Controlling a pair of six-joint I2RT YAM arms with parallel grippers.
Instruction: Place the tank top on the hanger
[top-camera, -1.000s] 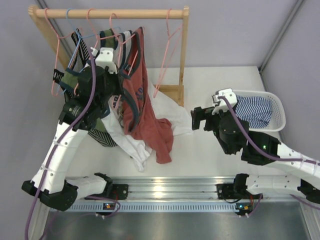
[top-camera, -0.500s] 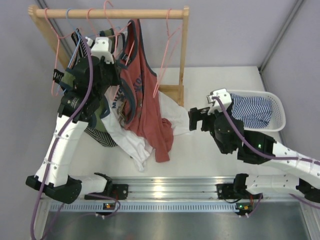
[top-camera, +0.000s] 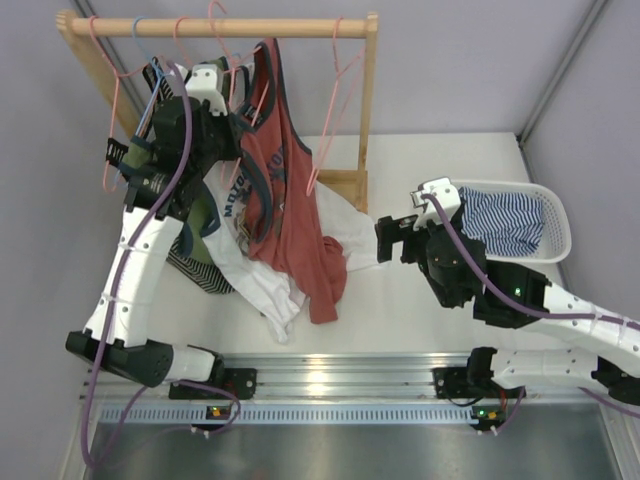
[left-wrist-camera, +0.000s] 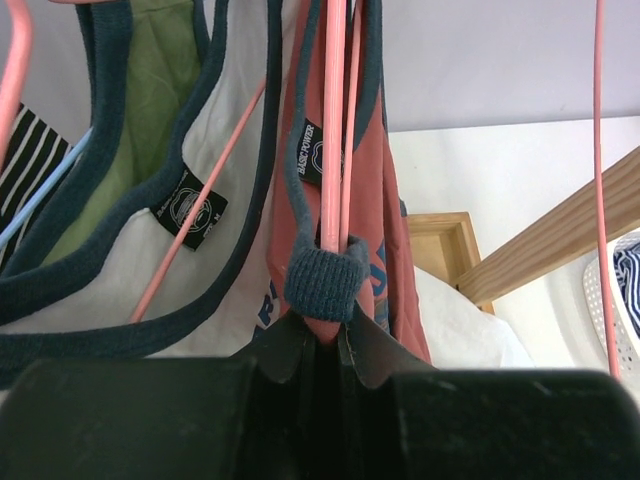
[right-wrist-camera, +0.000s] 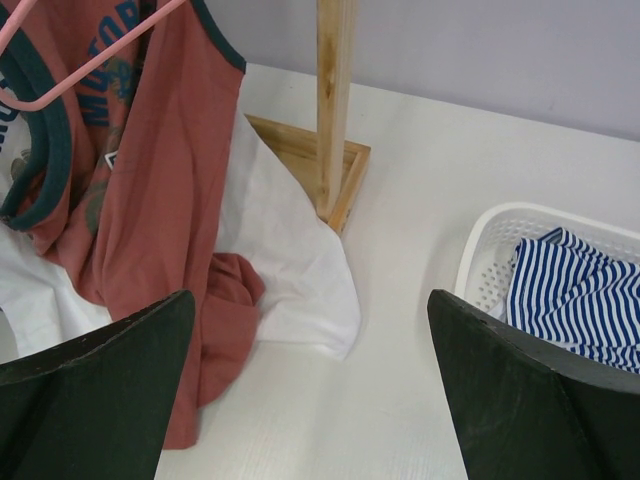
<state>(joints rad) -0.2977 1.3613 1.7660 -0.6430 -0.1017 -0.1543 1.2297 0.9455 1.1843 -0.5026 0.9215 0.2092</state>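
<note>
The left gripper (left-wrist-camera: 320, 345) was pinched shut on the navy strap of the tank top (top-camera: 290, 215) and the hanger (left-wrist-camera: 333, 120) beneath the rack (top-camera: 300, 27) at eleven o'clock, while the right gripper (right-wrist-camera: 310, 300) gaped wide, empty.

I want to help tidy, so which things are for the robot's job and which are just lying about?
For the job: tank top, hanger, left gripper.
Lying about: white top, striped garment, white basket.
</note>
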